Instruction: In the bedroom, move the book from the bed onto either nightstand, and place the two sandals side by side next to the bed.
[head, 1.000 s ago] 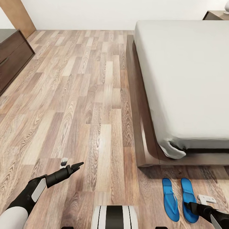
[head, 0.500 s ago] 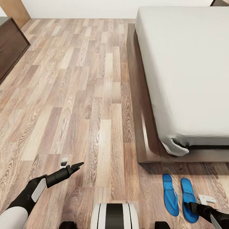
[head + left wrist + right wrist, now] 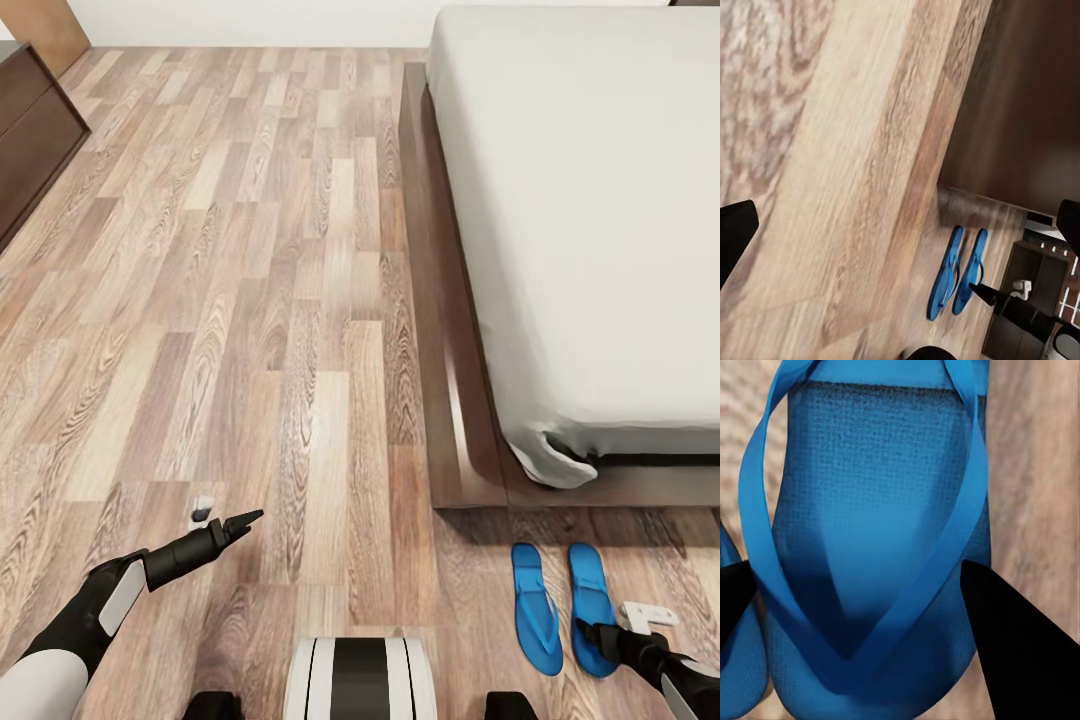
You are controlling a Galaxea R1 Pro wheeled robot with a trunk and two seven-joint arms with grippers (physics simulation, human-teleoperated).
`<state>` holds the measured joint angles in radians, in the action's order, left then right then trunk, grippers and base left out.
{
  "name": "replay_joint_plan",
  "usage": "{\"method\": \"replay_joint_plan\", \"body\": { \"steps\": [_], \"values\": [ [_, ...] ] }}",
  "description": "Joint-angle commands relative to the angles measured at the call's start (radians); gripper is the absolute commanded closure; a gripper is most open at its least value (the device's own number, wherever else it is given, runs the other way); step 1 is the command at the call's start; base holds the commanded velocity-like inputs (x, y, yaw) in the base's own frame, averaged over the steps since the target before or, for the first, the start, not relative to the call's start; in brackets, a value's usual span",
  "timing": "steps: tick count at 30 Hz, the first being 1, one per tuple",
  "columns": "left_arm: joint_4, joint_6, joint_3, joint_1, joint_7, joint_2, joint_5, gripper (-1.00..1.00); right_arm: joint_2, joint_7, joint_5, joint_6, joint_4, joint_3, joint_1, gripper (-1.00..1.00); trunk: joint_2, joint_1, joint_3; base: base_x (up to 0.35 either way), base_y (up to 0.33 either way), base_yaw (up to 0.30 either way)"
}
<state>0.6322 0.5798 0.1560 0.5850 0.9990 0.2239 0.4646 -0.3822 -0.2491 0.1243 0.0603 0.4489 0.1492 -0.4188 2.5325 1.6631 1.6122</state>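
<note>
Two bright blue sandals lie side by side on the wood floor just past the bed's foot corner, one (image 3: pixel 535 608) to the left of the other (image 3: pixel 590 603). My right gripper (image 3: pixel 600 634) hangs open over the toe end of the right-hand sandal (image 3: pixel 870 502), a finger on each side of it. My left gripper (image 3: pixel 245 519) is open over bare floor, well left of the bed (image 3: pixel 590 220). From the left wrist both sandals (image 3: pixel 958 271) show beside the dark bed frame (image 3: pixel 1020 112). The book and the nightstand are out of view.
A long dark wooden cabinet (image 3: pixel 30 130) stands against the left wall. Wood-plank floor (image 3: pixel 250 300) stretches between it and the bed. My own base (image 3: pixel 360 680) sits at the lower edge of the head view.
The whole head view has shifted, so bed, floor and sandals sit higher in the picture. Both arms hold much the same pose, the right gripper still over the sandal.
</note>
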Motion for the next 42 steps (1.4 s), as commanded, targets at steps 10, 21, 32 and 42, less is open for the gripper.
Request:
{"method": "replay_joint_plan", "body": {
  "steps": [10,21,32,42],
  "values": [
    [0.0,0.008,0.0,0.0,0.001,0.0,0.005,-1.0,0.0,-0.005,0.011,-0.002,-0.001,0.004,0.0,1.0,0.001,0.002,0.02,0.0,0.0,0.0],
    [0.0,0.008,0.0,0.001,0.001,0.0,0.005,-1.0,0.0,-0.004,0.011,-0.002,-0.002,0.004,0.0,1.0,0.004,0.007,0.062,0.0,0.0,0.0],
    [0.0,0.008,0.0,0.001,0.001,0.0,0.005,-1.0,0.0,-0.006,0.011,-0.027,0.006,0.005,0.0,1.0,0.004,0.008,0.066,0.0,0.0,0.0],
    [0.0,0.008,0.0,0.0,0.001,0.0,0.005,-1.0,0.0,-0.009,0.011,-0.055,0.007,0.007,0.0,1.0,0.004,0.008,0.066,0.0,0.0,0.0]
  ]
}}
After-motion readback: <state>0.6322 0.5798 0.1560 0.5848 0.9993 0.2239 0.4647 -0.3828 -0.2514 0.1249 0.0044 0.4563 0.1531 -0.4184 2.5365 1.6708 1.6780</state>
